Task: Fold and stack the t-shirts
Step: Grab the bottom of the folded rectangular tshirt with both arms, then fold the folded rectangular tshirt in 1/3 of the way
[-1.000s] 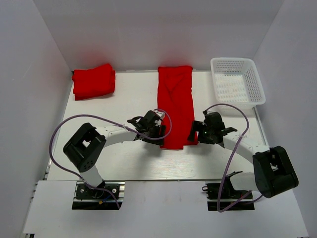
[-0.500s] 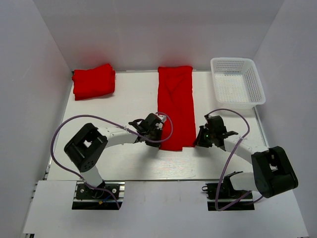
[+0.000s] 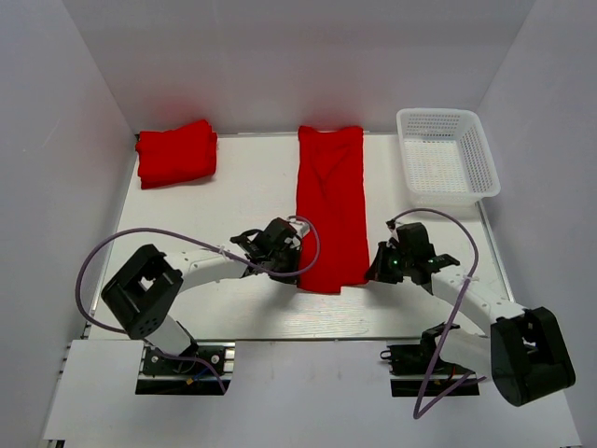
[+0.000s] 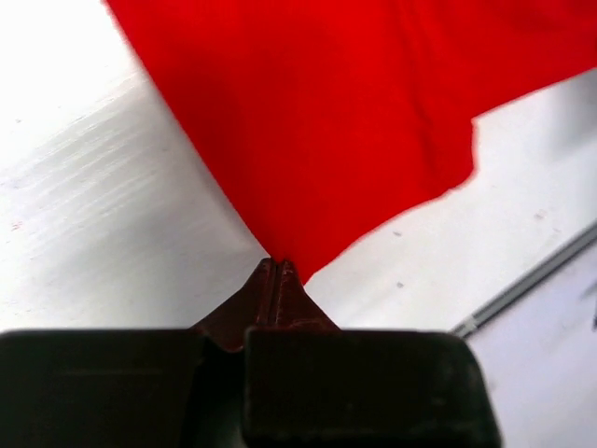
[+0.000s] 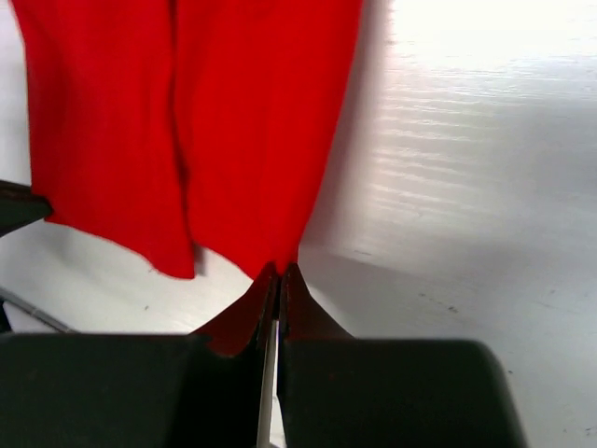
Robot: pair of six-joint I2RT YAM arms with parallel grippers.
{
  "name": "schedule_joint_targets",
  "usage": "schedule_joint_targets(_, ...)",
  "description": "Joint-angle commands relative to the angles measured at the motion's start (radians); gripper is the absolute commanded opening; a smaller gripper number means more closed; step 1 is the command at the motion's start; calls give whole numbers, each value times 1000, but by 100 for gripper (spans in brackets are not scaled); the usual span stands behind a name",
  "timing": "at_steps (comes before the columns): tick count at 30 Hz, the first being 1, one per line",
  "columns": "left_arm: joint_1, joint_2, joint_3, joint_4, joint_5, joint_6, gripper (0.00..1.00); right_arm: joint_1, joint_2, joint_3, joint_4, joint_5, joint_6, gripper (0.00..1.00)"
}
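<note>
Pinching 1 hem corner each, left gripper (image 4: 278,268) and right gripper (image 5: 280,273) are drawn back; t-shirt (image 3: 329,205) is dragged along, straightened for folding.

Bare bench (image 3: 233,187) lies between the folded t-shirts (image 3: 176,152) at far left and the long t-shirt (image 3: 329,205) at centre; a white basket (image 3: 446,154) blocks the far right corner.

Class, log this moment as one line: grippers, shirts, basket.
left gripper: shut on long shirt, near-left corner | right gripper: shut on its near-right corner | folded shirts: far left | basket: far right
</note>
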State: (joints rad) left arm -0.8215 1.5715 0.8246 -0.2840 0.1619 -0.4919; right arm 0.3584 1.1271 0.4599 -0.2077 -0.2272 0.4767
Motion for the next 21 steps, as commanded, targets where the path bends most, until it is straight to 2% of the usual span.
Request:
schedule_joint_targets(1,-5,-57,28,8,73,33,0,1,-39,8,-47,-86,-33,0)
schedule_joint_targets(7,16,1,148,-23,65,73,0,-4,3,78,-35,-38,-53,0)
schedule_joint_targets(12,27,33,264,-107,-146,64,0,-6,63,178,-18,51,-67,0)
schedule_joint_targets(21,113,237,591,-204,-248,96,0,-30,250,384,30,150,-76,0)
